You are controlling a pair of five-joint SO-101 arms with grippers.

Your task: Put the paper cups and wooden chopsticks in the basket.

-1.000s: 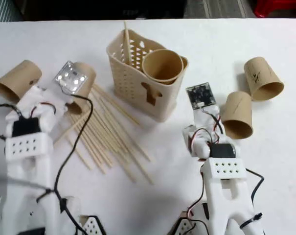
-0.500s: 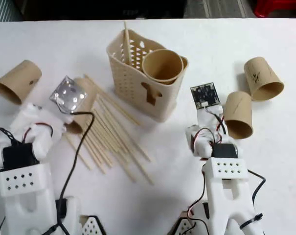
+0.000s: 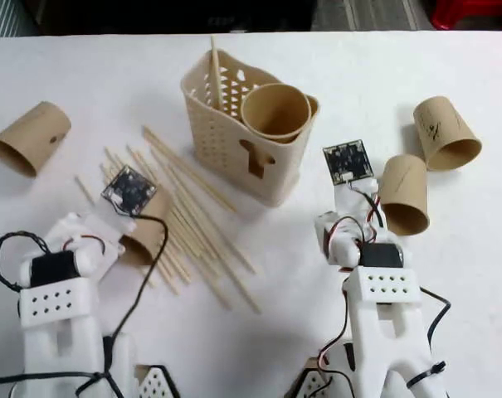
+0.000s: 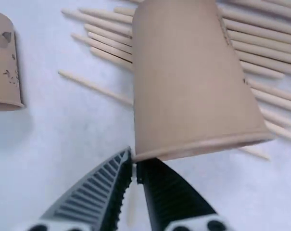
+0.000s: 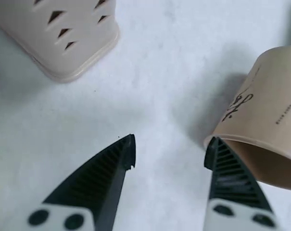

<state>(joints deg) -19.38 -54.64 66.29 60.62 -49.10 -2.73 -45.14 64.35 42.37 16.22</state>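
The left jaws are pinching together on the rim of a cup (image 4: 193,82), which is lying on its side across the chopsticks (image 3: 197,228) with its base pointing away from them. The basket (image 3: 213,141) is standing beyond it, toward the middle of the worktop (image 3: 383,75), so the carry is looking like a lift and a swing inward (the cup will need tipping upright, I judge, before it drops in). The basket is already holding one upright cup (image 3: 275,112) and a single stick (image 3: 215,66) standing at its back corner. The right jaws are gaping apart over bare worktop, with a second cup (image 5: 268,120) lying just beside one of them, its mouth turned toward the right arm (image 3: 375,282). Two more cups are lying at the far left (image 3: 31,137) and far right (image 3: 445,133).
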